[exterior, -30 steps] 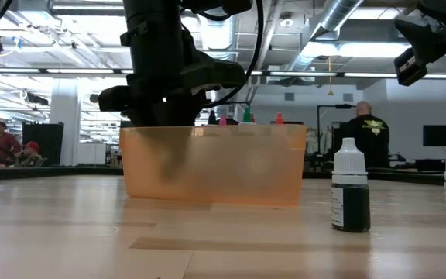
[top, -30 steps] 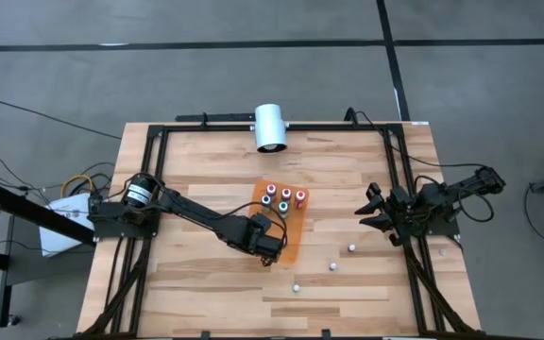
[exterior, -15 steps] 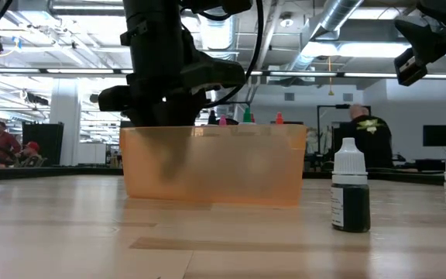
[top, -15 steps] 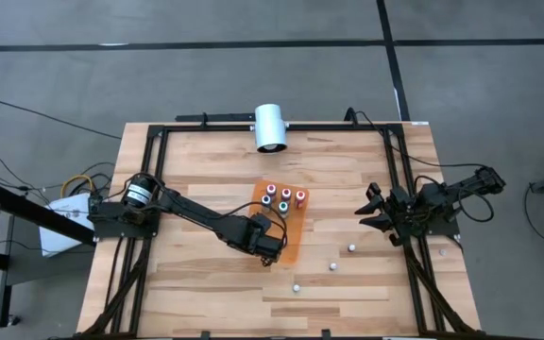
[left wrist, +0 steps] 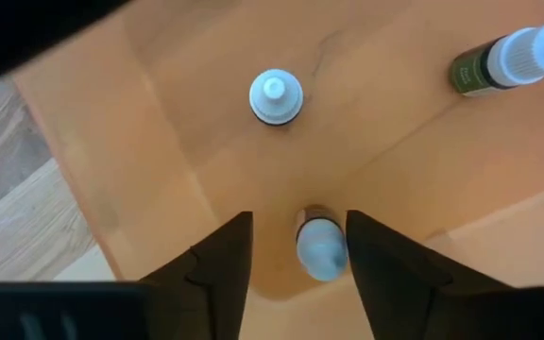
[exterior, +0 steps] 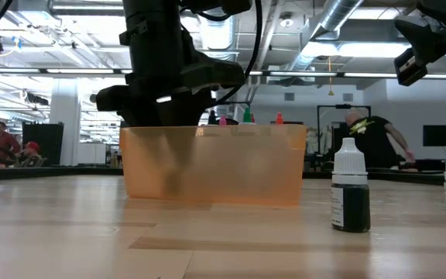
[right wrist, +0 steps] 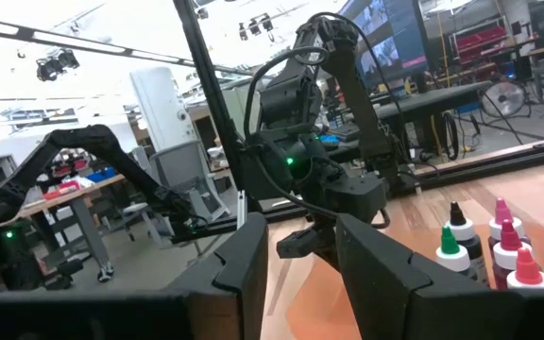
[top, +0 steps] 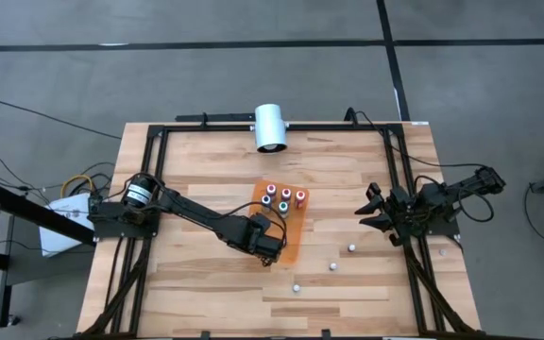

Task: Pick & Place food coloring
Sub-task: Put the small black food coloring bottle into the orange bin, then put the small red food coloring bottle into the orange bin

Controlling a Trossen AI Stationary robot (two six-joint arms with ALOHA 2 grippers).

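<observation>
No legible text anywhere; label on bottle [exterior: 350, 198] possibly printed, too small to read.

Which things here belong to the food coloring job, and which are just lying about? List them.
Job: bottles in the orange tray; three loose bottles on the table; left gripper, open over a tray bottle.
Lying about: white cylinder; right gripper, idle at the table's right.

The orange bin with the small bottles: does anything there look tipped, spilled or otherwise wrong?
Nothing stands out. In the orange bin the bottles stand upright, and the left gripper hangs over it with a white-capped bottle standing between its spread fingers. Three loose bottles stand on the table.
</observation>
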